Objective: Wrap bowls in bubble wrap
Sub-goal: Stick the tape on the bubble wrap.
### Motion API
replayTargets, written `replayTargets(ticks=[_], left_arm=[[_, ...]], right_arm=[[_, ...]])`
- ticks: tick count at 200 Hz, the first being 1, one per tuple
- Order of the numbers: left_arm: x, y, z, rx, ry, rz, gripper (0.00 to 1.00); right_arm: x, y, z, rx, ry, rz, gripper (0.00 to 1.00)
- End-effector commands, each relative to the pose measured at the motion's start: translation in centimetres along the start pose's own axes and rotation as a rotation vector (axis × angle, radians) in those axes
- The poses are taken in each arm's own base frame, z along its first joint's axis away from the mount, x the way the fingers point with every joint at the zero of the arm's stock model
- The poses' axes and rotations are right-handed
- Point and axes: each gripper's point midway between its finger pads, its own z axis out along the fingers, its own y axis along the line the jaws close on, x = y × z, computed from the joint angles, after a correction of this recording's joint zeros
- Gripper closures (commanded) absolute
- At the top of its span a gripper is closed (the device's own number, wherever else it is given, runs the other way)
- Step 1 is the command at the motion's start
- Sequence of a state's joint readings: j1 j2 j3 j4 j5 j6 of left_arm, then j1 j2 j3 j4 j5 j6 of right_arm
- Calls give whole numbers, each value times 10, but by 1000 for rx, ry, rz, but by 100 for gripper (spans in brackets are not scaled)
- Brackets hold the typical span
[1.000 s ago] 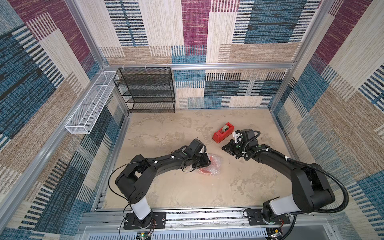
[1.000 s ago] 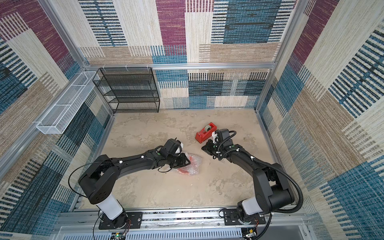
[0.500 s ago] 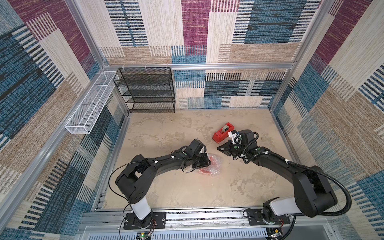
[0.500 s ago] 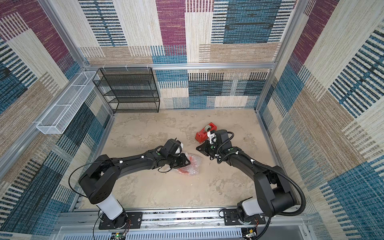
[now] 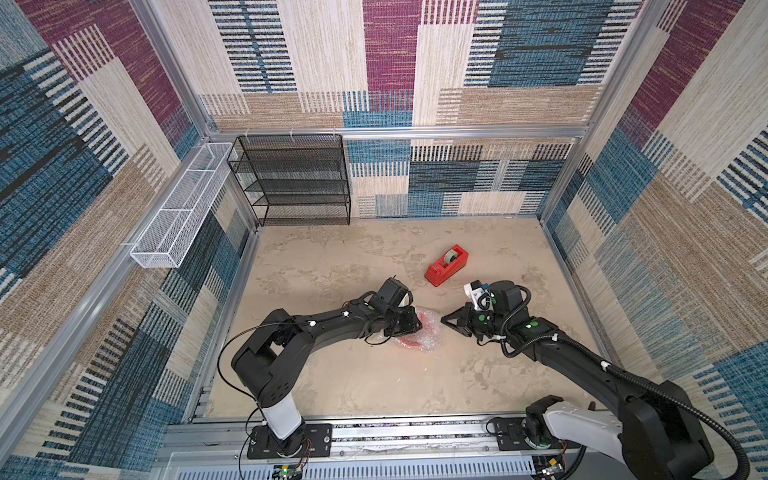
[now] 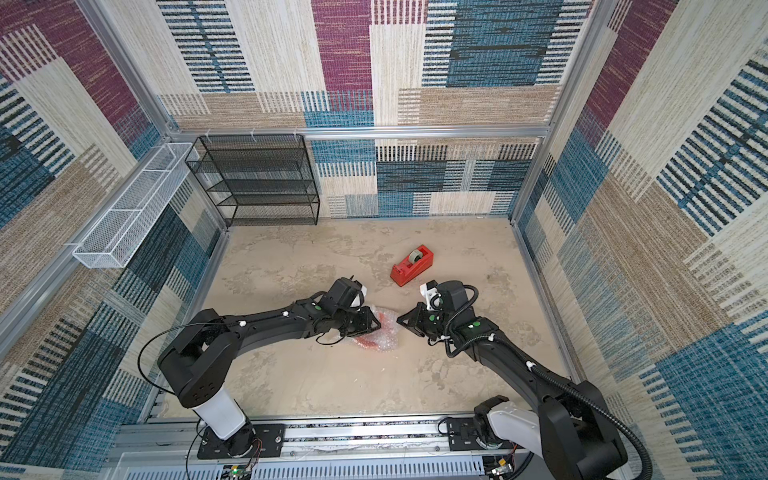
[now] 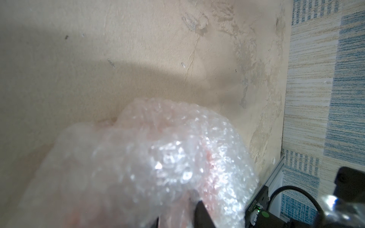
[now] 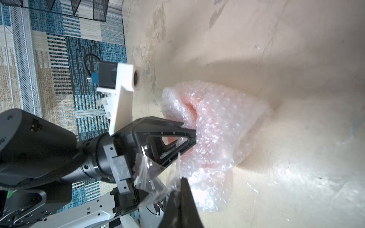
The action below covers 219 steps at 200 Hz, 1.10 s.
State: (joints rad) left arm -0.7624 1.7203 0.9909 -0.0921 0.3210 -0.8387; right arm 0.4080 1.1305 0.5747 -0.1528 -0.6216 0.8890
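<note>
Gripping bunched bubble wrap (image 8: 217, 128) suits this light, probably slippery bowl (image 5: 411, 344) — left gripper (image 5: 411, 324) clamps there, right gripper (image 5: 444, 321) pinched shut.

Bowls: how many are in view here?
1. One orange bowl lies mid-table, bundled in bubble wrap that the left gripper pinches. Only its colour shows through the film; a nested second bowl could be hidden.

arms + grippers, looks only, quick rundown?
Matte black links on left arm and right arm, white lowest segment, small green dots near the wrists. Thin black cable loops off the left; ribbed black hose runs along the right. Black triangular open-frame fingers on left gripper and right gripper. White camera bracket on each wrist.
</note>
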Motion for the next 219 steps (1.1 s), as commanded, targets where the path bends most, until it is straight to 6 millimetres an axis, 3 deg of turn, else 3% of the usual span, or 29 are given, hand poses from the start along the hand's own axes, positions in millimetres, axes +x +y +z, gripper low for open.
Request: replayTargets(ticks=[1,39,137,219], left_arm=[[-4,-6,-1,17,-10,18,71],[-5,-8,-2,20,-11,20,71],[-9,-12,2,15,-10,10,70],[-9,-13,-3,13,-20,10,68]], right_arm=[[11,4,3,-15,38,4,100],[24,14,16,-34,92,-11,100],[68,17,34,-38,192,-9,100],[60,20,46,-45,175,-13,100]])
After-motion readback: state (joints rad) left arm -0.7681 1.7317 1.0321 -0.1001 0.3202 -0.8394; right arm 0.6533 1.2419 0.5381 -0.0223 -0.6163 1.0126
